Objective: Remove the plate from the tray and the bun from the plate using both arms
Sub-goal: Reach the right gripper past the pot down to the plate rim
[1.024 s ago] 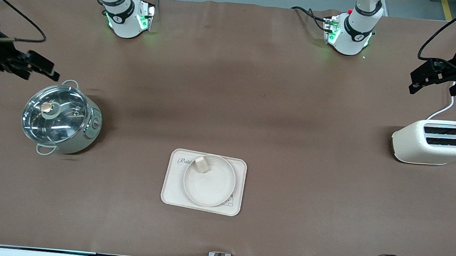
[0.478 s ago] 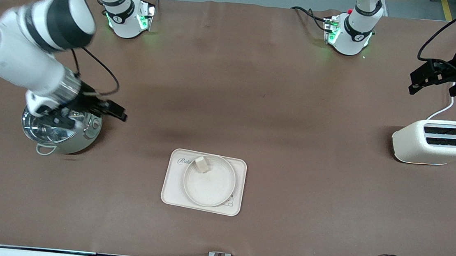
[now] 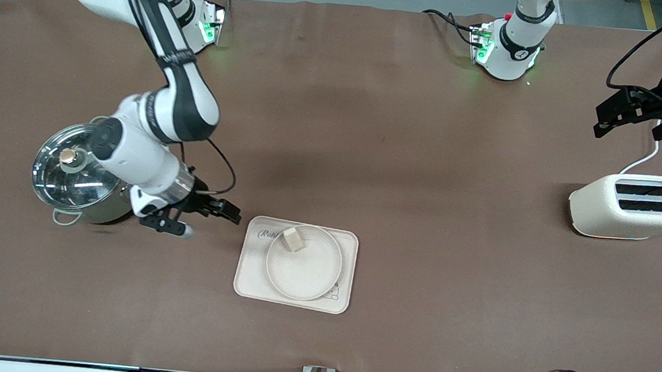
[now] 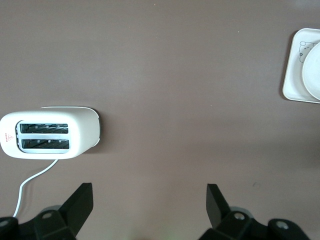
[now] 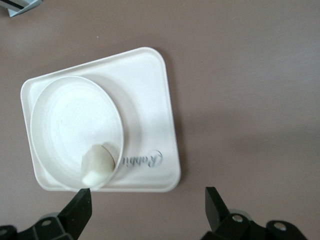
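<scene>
Plate (image 3: 304,263) sits on my cream rectangular tray (image 3: 251,275), near the middle of the table and toward the front camera's edge, filling most of the tray's width. On the plate, the bun (image 3: 294,239) rests against the raised rim at about eleven o'clock in the front view, touching the rim on the side farthest from that camera; my right wrist view shows it as a pale blocky lump (image 5: 98,164) leaning on the rim of the plate (image 5: 65,125), next to the script lettering printed on the tray (image 5: 150,120). My right gripper (image 3: 231,213) hovers over the bare brown table just beside the tray's corner toward the right arm's end, fingers spread wide and holding nothing. Just beside that arm's wrist stands the lidded steel pot (image 3: 77,173), at nine o'clock from the tray. My left gripper (image 3: 606,119) waits over the table at the left arm's end, above the cream toaster (image 3: 632,206), its fingers also wide apart and empty; the left wrist view shows the toaster (image 4: 50,132) with its two slots and white cord.
</scene>
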Tool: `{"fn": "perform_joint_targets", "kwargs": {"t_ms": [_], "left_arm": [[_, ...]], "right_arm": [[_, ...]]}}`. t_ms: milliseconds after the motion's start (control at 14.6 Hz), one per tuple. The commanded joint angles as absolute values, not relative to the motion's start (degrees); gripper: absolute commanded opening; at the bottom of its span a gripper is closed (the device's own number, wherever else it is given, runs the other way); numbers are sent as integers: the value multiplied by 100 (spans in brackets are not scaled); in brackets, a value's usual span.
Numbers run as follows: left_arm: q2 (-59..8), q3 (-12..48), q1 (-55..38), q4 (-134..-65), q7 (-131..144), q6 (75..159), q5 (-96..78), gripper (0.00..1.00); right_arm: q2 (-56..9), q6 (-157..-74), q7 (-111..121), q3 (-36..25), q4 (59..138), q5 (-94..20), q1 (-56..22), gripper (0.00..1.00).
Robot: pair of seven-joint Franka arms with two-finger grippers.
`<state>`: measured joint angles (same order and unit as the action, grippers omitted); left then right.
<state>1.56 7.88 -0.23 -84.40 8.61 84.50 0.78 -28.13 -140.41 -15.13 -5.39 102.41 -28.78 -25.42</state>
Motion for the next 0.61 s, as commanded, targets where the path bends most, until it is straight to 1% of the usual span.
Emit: {"fn": "perform_joint_targets", "kwargs": {"t_ms": [0, 205, 341, 478, 546], "left_arm": [[211, 782, -26, -8376, 738, 8096, 185, 100], [246, 774, -26, -8367, 721, 7963, 185, 100], [281, 782, -26, -8367, 721, 7963, 185, 100], [281, 791, -35, -8376, 721, 7954, 185, 100], [281, 791, -26, -8376, 721, 7928, 185, 100]], "right_arm": [[-3619, -14369, -1555, -589, 9626, -3199, -2724, 100], [-4173, -14440, -1573, -589, 9072, -3225, -2847, 100], [-4429, -14546, -1573, -589, 8869, -3226, -2865, 98], [-4596, -14546, -1573, -580, 8711, -3234, -2865, 92], [-4649, -14537, -1573, -580, 8666, -3234, -2865, 88]]}}
